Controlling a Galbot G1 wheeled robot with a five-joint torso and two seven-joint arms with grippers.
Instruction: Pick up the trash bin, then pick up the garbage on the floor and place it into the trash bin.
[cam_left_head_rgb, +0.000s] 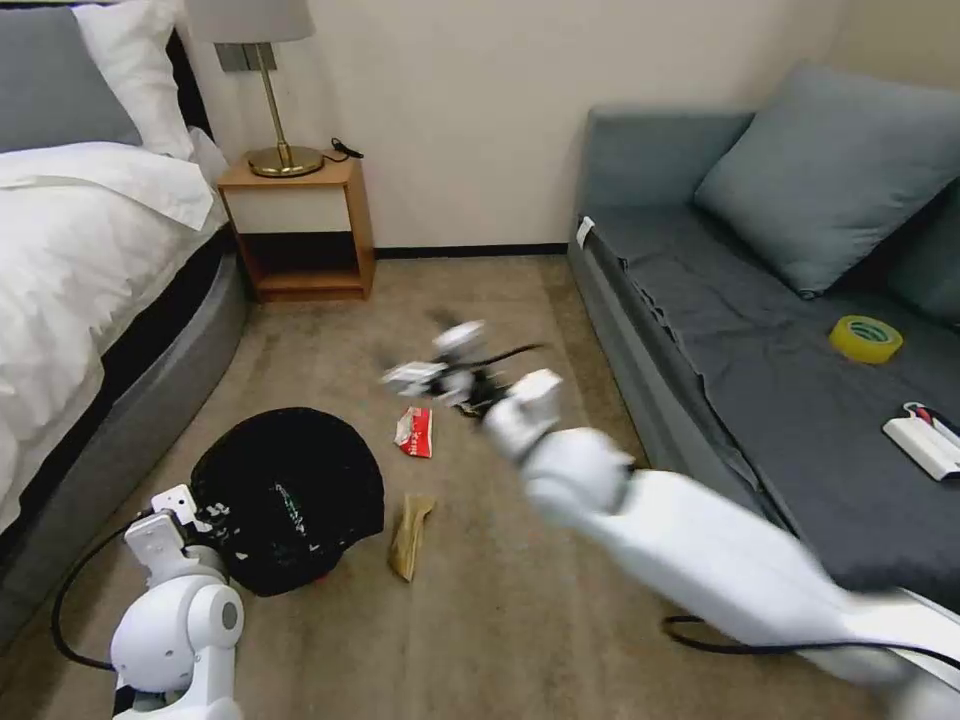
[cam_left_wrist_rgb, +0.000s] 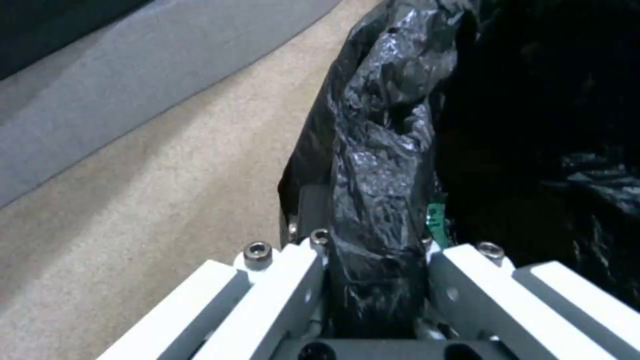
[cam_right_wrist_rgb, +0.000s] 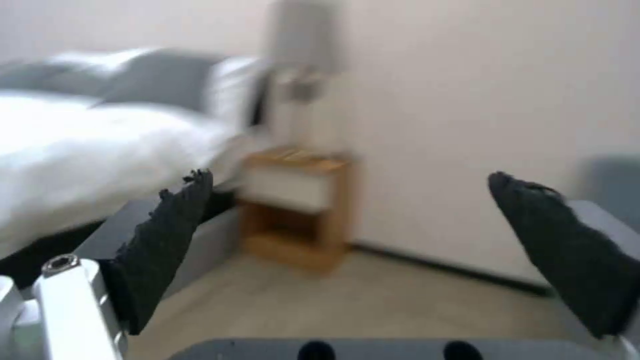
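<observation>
The left gripper (cam_left_wrist_rgb: 377, 280) pinches the trash bin's (cam_left_head_rgb: 290, 500) crinkled black bag-covered rim; the right gripper (cam_right_wrist_rgb: 373, 240) is spread wide, empty.

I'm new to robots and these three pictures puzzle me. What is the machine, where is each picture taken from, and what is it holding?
It is a wheeled robot with two arms. The wide picture comes from its head, looking down at a bedroom floor. The other two come from cameras on its wrists. Its left hand is shut on the rim of the bin, which is lined with a black bag. Its right hand is open, holding nothing, above the carpet. On the floor lie a red-and-white wrapper and a tan wrapper.
</observation>
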